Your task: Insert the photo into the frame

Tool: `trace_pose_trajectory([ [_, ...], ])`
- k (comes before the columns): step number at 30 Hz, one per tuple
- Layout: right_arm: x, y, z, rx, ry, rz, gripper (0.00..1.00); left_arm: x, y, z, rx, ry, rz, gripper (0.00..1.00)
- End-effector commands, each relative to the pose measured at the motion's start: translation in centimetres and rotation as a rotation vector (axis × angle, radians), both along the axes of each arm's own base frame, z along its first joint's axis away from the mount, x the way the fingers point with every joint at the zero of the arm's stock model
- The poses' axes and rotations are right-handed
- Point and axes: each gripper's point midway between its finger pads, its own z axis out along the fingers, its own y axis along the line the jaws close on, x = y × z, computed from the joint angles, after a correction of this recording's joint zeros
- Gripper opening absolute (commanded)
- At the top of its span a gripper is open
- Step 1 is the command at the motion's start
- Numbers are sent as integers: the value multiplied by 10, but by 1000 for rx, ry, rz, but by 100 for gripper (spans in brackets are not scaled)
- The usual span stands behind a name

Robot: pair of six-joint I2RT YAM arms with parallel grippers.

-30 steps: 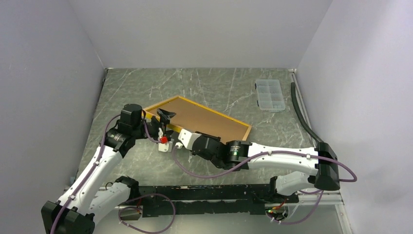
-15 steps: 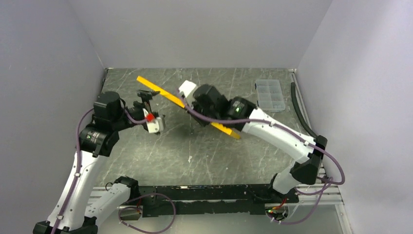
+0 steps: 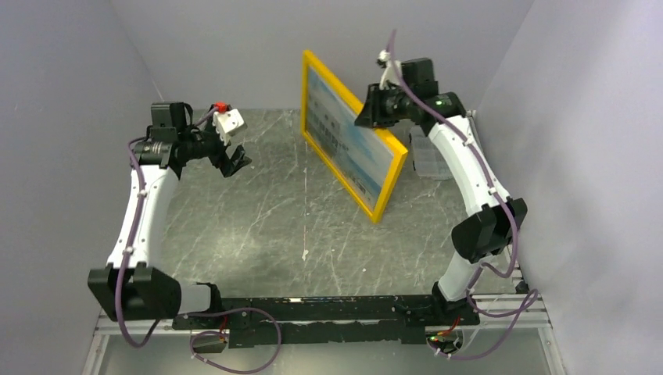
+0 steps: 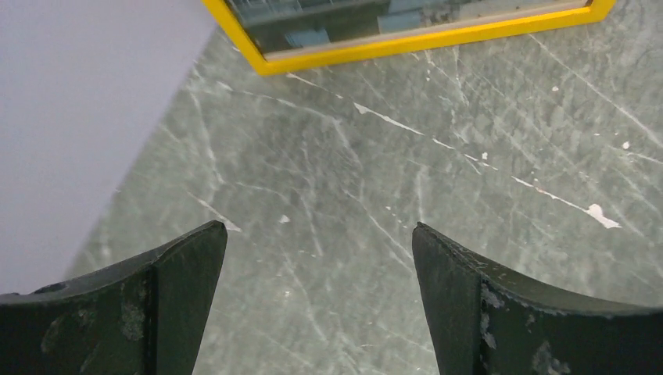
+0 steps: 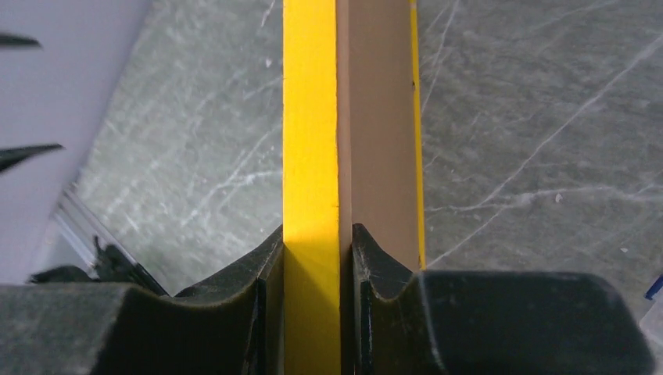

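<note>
Right fingers (image 5: 234, 301) are clamping the top edge of the frame (image 5: 311, 117), which is standing on edge at upper centre over the table (image 3: 258, 226) w/ the photo (image 3: 348, 144) showing behind its pane, while left fingers (image 4: 176, 273) are hanging wide apart at upper left.

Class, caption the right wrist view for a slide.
Right end effector clamps the yellow-bordered rectangular picture frame edgewise above grey marbled table.

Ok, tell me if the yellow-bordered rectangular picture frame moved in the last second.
Yes. The frame, already held above the marble table before, is now held on edge by the right gripper, shifted toward the clear plastic compartment box.
</note>
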Motion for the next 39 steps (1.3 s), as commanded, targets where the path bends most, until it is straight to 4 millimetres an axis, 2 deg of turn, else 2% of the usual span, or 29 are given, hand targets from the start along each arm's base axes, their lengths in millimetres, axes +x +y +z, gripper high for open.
trace_pose_trajectory([
  [1,29,-13,-33,202,205,-49,22,6,-9,-12,-118,131,-17,94],
  [5,38,-47,-58,267,271,-115,22,19,-13,-43,-146,226,-34,94],
  [7,32,-51,-71,280,295,-116,23,24,-13,-58,-150,261,-41,94],
  [11,13,-51,-100,321,324,-121,23,27,-12,-93,-136,310,-49,92],
  [13,3,-48,-115,382,336,-127,23,25,-8,-117,-93,327,-56,89],
  [17,-15,-42,-150,500,356,-150,22,24,14,-176,44,390,-8,87],
  [22,-36,-29,-193,525,415,-155,22,27,35,-218,144,446,53,86],
  [27,-55,-20,-232,466,480,-167,32,24,43,-236,179,498,77,87],
  [32,-60,-29,-252,384,495,-210,48,17,42,-241,167,549,93,89],
  [33,-61,-32,-255,363,496,-221,53,15,42,-240,161,557,99,90],
  [34,-60,-36,-258,339,490,-236,83,15,42,-237,153,558,105,90],
  [35,-61,-39,-261,310,494,-251,98,14,41,-235,145,562,110,91],
  [39,-57,-53,-256,216,443,-303,100,16,42,-212,78,583,164,94],
])
